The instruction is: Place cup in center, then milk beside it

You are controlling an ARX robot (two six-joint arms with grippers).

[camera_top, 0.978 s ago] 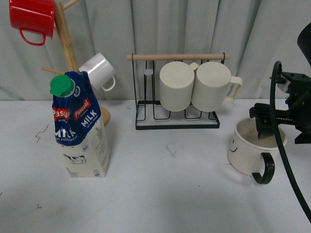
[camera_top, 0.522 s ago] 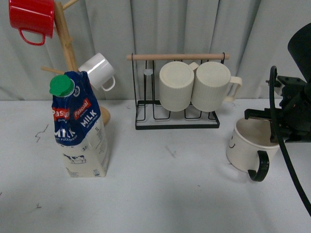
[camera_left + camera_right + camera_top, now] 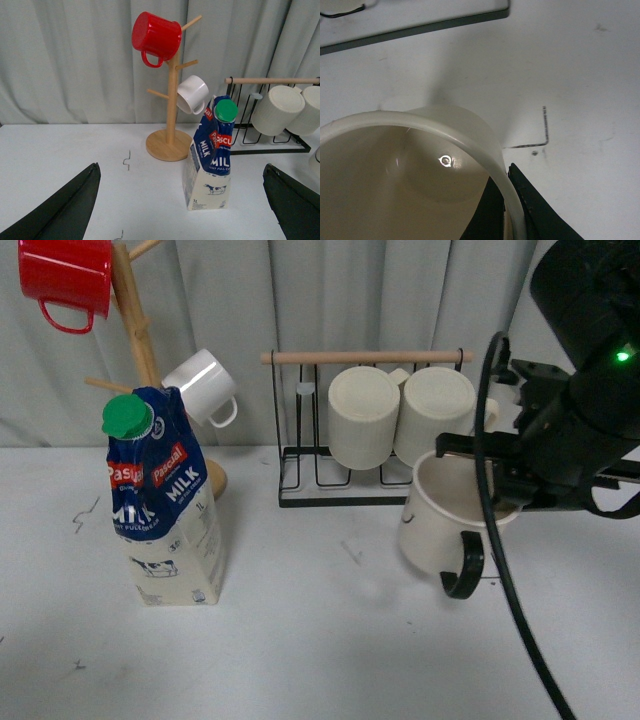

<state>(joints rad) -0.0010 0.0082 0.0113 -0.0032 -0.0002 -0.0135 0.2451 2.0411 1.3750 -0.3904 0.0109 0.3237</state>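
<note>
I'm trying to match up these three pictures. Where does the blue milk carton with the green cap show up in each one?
Front view: the milk carton stands at the left, on the table in front of the wooden mug tree.
Left wrist view: it stands right of centre, beside the mug tree's round base.
Right wrist view: not in it; the cup, table, gripper fingers and part of the black rack show.
Shared landmark: the red mug on the tree, in the front and left wrist views.

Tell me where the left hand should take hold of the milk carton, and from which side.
Grip the milk carton across its straight cream lower body, probably coming in level from the front. It stands upright, and the blue top pinches in and leans toward the green cap, giving a poorer hold. The wooden mug tree stands close behind it, so avoid approaching from behind.
</note>
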